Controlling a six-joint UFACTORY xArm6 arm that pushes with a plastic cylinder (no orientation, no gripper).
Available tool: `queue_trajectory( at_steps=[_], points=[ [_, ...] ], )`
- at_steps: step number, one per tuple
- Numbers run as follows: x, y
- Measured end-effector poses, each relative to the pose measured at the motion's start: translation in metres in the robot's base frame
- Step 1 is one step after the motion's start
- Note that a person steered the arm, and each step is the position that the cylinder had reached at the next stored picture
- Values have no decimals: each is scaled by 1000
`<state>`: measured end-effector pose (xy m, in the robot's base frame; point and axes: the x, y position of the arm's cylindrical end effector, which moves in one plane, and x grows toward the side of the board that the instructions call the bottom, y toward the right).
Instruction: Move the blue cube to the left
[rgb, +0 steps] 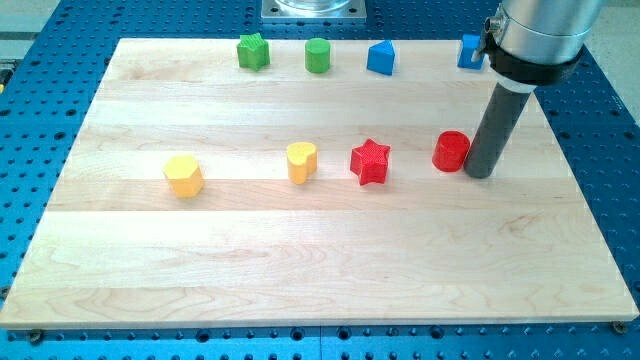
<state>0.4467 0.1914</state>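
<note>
The blue cube (469, 51) sits at the board's top edge toward the view's right, partly hidden behind the arm's grey housing. My tip (479, 172) rests on the board well below the cube, just to the right of the red cylinder (451, 151), nearly touching it. A blue triangular block (381, 58) lies left of the cube along the top edge.
A green star (253, 51) and a green cylinder (318, 56) lie along the top edge. A red star (370, 161), a yellow heart-like block (301, 161) and a yellow hexagonal block (184, 175) lie in a row across the middle. The wooden board (300, 270) lies on a blue perforated table.
</note>
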Motion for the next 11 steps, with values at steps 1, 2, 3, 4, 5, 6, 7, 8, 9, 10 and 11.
queue_trajectory(
  at_steps=[1,2,3,4,5,6,7,8,9,10,11],
  points=[
    [0,-2],
    [-23,43],
    [-51,104],
    [-106,121],
    [-144,154],
    [-182,153],
    [-227,137],
    [-238,73],
    [-247,17],
    [-253,-36],
    [-253,-98]
  ],
)
